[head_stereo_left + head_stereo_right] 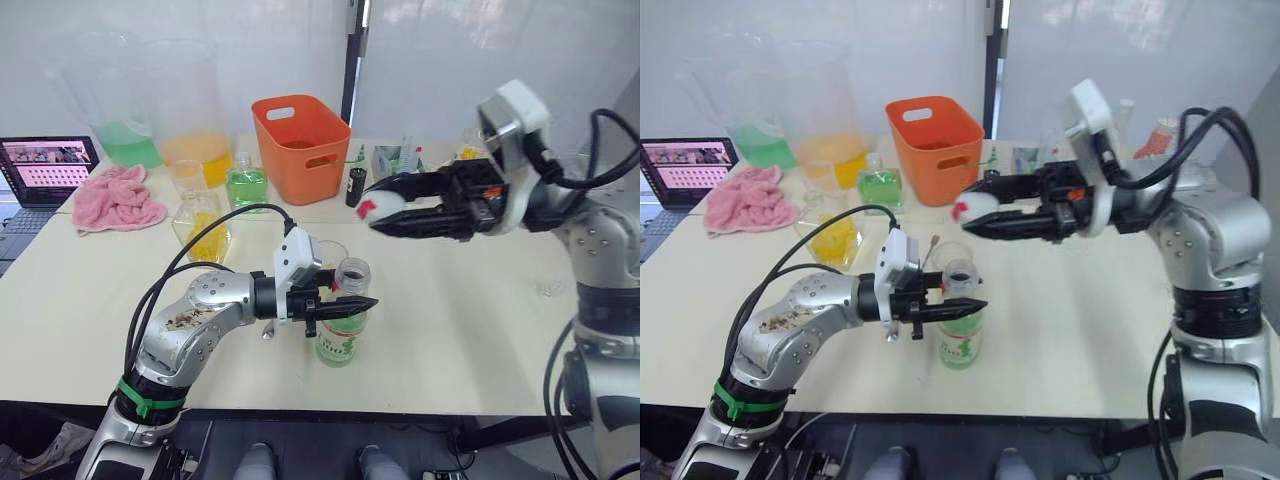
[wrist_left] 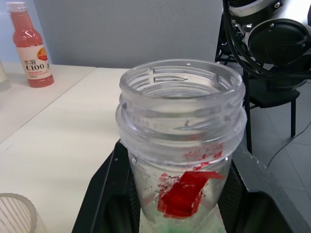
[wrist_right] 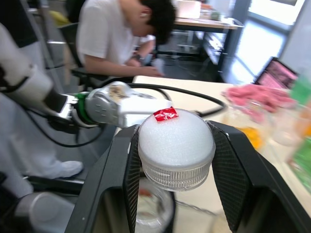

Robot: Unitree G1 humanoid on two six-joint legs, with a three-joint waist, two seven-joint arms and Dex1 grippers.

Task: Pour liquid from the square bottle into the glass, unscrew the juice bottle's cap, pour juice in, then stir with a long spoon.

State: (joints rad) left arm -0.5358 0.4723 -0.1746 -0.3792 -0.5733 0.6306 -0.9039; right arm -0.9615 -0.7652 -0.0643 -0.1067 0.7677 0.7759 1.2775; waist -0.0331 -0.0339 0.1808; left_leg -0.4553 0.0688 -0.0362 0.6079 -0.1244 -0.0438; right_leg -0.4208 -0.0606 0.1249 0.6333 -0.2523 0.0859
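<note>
Right wrist view — right pincer clamps the cap — juice bottle uncapped

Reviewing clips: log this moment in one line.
cap off, held by right gripper | left gripper holds open juice bottle | pour pending

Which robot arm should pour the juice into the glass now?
Probably the left: its gripper already clamps the opened juice bottle right beside the glass. The right gripper is busy holding the cap.

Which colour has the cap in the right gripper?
White, with a small red sticker; the right wrist view shows the cap best.
</note>
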